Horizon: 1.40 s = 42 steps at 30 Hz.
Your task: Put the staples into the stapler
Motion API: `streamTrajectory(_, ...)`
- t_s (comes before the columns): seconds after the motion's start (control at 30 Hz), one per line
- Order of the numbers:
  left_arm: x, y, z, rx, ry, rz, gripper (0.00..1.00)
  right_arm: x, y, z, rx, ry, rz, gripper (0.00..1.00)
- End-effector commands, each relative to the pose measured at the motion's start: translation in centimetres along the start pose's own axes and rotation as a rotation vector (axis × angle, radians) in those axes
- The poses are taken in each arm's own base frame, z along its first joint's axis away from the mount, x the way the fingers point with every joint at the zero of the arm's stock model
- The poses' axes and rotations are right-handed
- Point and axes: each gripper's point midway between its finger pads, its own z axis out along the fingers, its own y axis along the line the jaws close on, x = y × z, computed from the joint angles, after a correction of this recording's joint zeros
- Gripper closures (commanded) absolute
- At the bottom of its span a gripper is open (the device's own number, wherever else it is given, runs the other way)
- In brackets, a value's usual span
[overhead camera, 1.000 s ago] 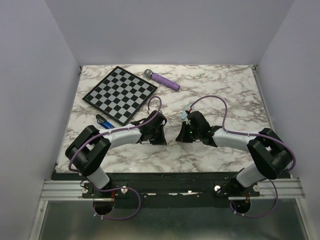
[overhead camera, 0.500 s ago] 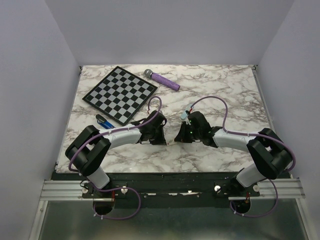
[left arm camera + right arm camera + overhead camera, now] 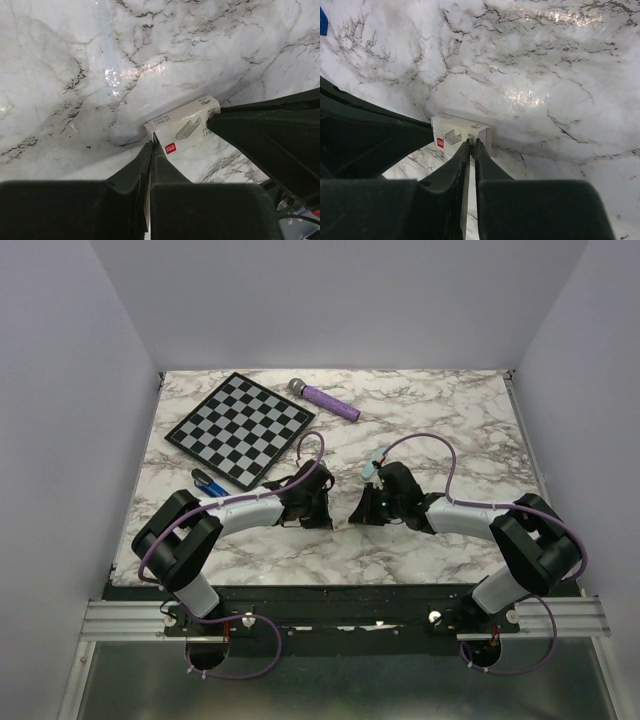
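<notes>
When viewed from above, shows left gripper [image 3: 325, 518] and right gripper [image 3: 360, 513] tip to tip at centre, stapler [image 3: 207, 481] lying well apart beside chessboard [image 3: 240, 428]. From left wrist, reveals staple box [image 3: 182, 129], barely visible overhead, corner pinched in near-closed jaws; from right wrist, likewise opposite edge. Likely opening box; next needs steady counter-pull.

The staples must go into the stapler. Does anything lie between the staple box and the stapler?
Yes. From the box, the stapler lies to the left, by the chessboard. The left gripper itself lies on that line, and the chessboard's near corner comes close to it.
</notes>
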Motion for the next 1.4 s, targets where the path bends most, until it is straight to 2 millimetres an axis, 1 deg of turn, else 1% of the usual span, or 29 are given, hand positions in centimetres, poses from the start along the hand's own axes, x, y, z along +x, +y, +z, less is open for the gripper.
streamTrajectory(0.0,-0.4,-1.0,0.1,0.022,-0.002,0.017,0.97,0.4,0.6,0.3,-0.048,0.018,0.009,0.87)
streamTrajectory(0.07,-0.4,-0.9,0.1,0.018,-0.004,0.016,1.00,0.4,0.6,0.3,-0.046,0.018,0.011,0.90)
streamTrajectory(0.2,-0.5,-0.9,0.0,0.013,-0.011,0.015,1.00,0.3,0.5,0.2,-0.048,0.016,0.012,0.99)
streamTrajectory(0.33,-0.5,-0.5,-0.2,-0.002,-0.012,0.022,1.00,-0.1,-0.1,-0.1,-0.033,-0.004,0.021,0.99)
streamTrajectory(0.53,-0.3,0.2,-0.4,-0.028,-0.013,0.031,1.00,-0.3,-1.0,-0.4,-0.004,-0.024,0.022,0.99)
streamTrajectory(0.87,-0.8,1.2,-0.9,-0.075,-0.032,0.039,1.00,-0.9,-1.6,-1.1,0.005,-0.052,0.028,0.99)
streamTrajectory(0.97,-1.1,0.9,-1.0,-0.068,-0.042,0.041,1.00,-0.8,-1.4,-1.1,-0.007,-0.043,0.027,0.99)
streamTrajectory(1.07,-1.3,0.6,-1.2,-0.056,-0.050,0.039,1.00,-0.8,-0.8,-1.2,-0.042,-0.040,0.025,0.93)
streamTrajectory(1.1,-1.4,0.4,-1.2,-0.050,-0.050,0.036,1.00,-0.9,-0.5,-1.3,-0.053,-0.043,0.030,0.86)
streamTrajectory(1.2,-1.3,0.2,-1.2,-0.036,-0.049,0.029,1.00,-0.8,-0.2,-1.4,-0.068,-0.043,0.035,0.77)
streamTrajectory(1.27,-1.4,0.0,-1.3,-0.028,-0.051,0.027,1.00,-1.1,-0.1,-1.7,-0.068,-0.059,0.032,0.76)
streamTrajectory(1.37,-1.4,-0.3,-1.4,-0.017,-0.052,0.024,1.00,-1.4,-0.1,-2.2,-0.067,-0.079,0.030,0.70)
